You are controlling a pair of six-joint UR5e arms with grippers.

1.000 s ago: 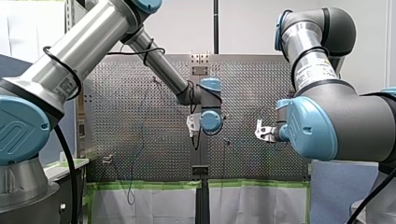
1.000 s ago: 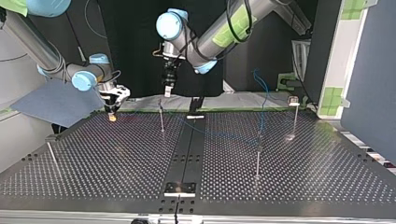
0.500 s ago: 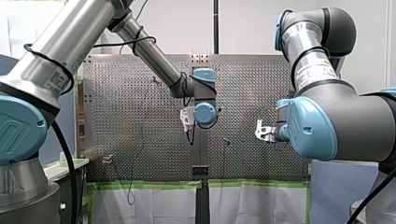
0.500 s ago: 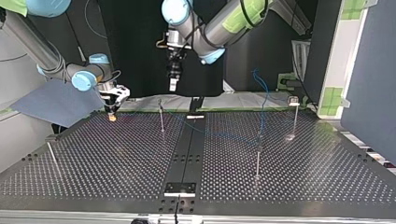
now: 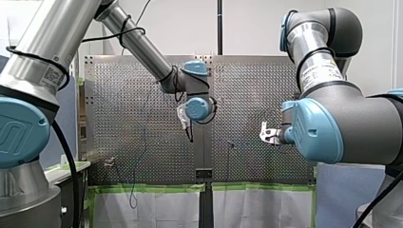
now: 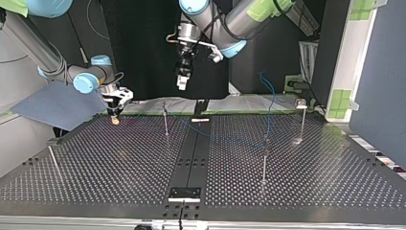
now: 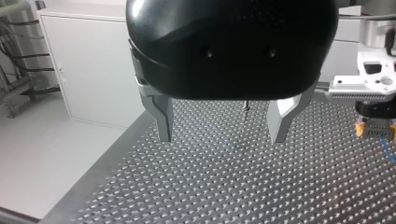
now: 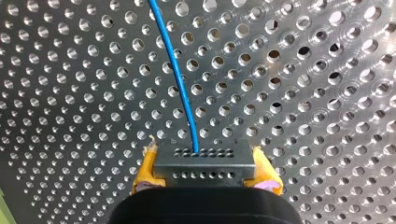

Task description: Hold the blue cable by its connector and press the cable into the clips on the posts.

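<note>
Gripping the holed grey connector (image 8: pixel 205 161) squarely matters: your right pincer (image 8: pixel 205 173) has it clamped between yellow pads (image 8: pixel 145 171), the thin, limp blue cable (image 8: pixel 180 79) running ahead over the upright perforated metal panel (image 8: pixel 317 93). Seat it taut on each slim post (image 6: pixel 165 122). Your left pincer (image 7: pixel 224 128) hangs wide open, empty.
</note>
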